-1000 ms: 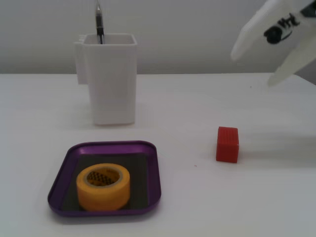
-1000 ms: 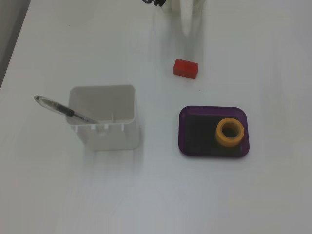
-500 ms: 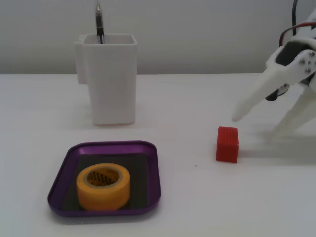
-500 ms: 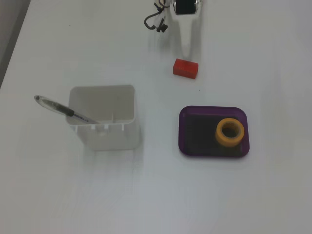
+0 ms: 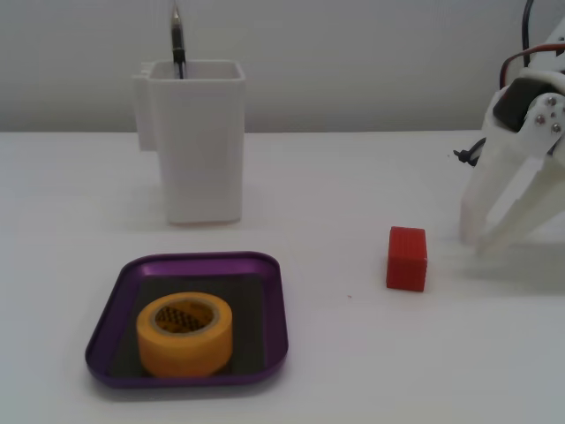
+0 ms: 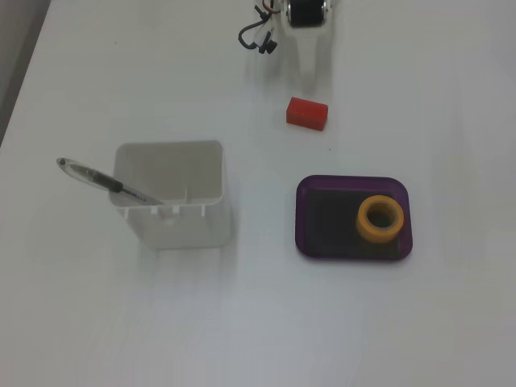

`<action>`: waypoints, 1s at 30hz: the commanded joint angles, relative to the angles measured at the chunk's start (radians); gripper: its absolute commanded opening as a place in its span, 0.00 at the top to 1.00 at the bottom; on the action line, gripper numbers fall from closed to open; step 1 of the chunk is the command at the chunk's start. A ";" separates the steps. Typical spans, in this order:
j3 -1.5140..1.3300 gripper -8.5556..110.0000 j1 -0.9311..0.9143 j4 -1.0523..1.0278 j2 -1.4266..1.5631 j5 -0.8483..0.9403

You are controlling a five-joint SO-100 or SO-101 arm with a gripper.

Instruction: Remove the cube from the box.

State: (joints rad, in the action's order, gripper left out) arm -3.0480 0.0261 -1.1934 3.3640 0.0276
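Observation:
The red cube [image 5: 407,258] stands on the white table, outside the purple box [image 5: 190,260] and to its right in a fixed view. In the other fixed view the cube [image 6: 307,113] lies above the box [image 6: 299,216]. My white gripper [image 5: 477,242] hangs at the right, tips near the table, a short way right of the cube and not touching it. Its fingers are shut and hold nothing. In the other fixed view only its dark wrist motor [image 6: 306,11] shows clearly at the top edge.
A yellow tape roll [image 5: 184,334] sits inside the box, also seen in the other fixed view [image 6: 380,219]. A tall white container [image 5: 196,141] with a pen [image 6: 105,182] stands behind the box. A black cable [image 6: 256,36] lies near the arm.

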 commanded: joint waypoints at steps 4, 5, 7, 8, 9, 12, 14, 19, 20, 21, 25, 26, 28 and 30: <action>-0.011 0.93 -0.009 0.015 0.048 0.003; -0.012 0.93 -0.008 0.018 0.048 0.003; -0.012 0.93 -0.008 0.018 0.048 0.003; -0.012 0.93 -0.008 0.018 0.048 0.003; -0.012 0.93 -0.008 0.018 0.048 0.003; -0.012 0.93 -0.008 0.018 0.048 0.003; -0.012 0.93 -0.008 0.018 0.048 0.003; -0.012 0.93 -0.008 0.018 0.048 0.003; -0.012 0.93 -0.008 0.018 0.048 0.003; -0.012 0.93 -0.008 0.018 0.048 0.003; -0.012 0.93 -0.008 0.018 0.048 0.003; -0.012 0.93 -0.008 0.018 0.048 0.003; -0.012 0.93 -0.008 0.018 0.048 0.003; -0.012 0.93 -0.008 0.018 0.048 0.003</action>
State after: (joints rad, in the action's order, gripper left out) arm -3.0526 0.0261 -1.1888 3.3640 0.0276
